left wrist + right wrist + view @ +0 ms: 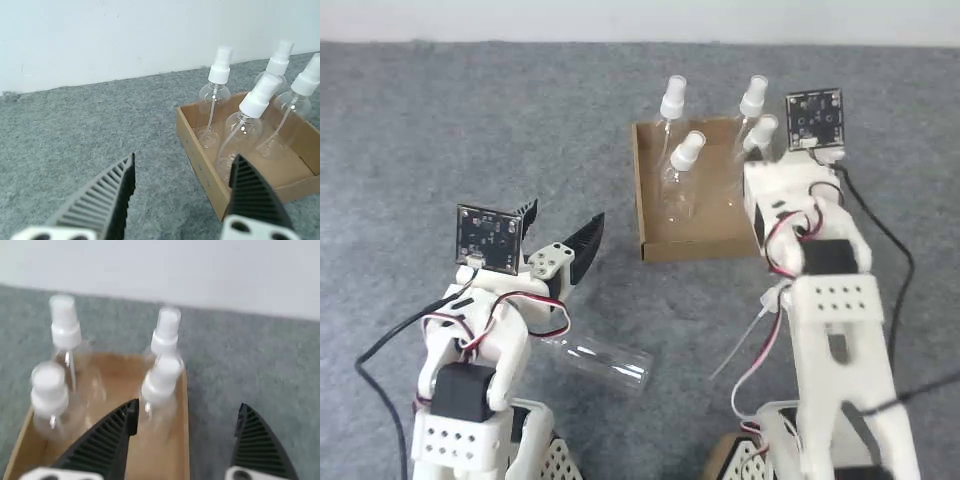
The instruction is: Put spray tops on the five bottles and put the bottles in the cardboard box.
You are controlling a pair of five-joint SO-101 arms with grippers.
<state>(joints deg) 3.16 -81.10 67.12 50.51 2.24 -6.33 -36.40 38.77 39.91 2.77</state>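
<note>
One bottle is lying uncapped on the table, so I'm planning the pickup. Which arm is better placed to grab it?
Left. The bottle lies beside that arm's base, and the left gripper is open; the right gripper hangs by the cardboard box.

Overhead looking down, both wrists facing box (202, 160)

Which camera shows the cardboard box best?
The high view: the cardboard box appears from above, nearly whole, one edge hidden. The left wrist view shows a corner and side wall; the right wrist view, its floor.
</note>
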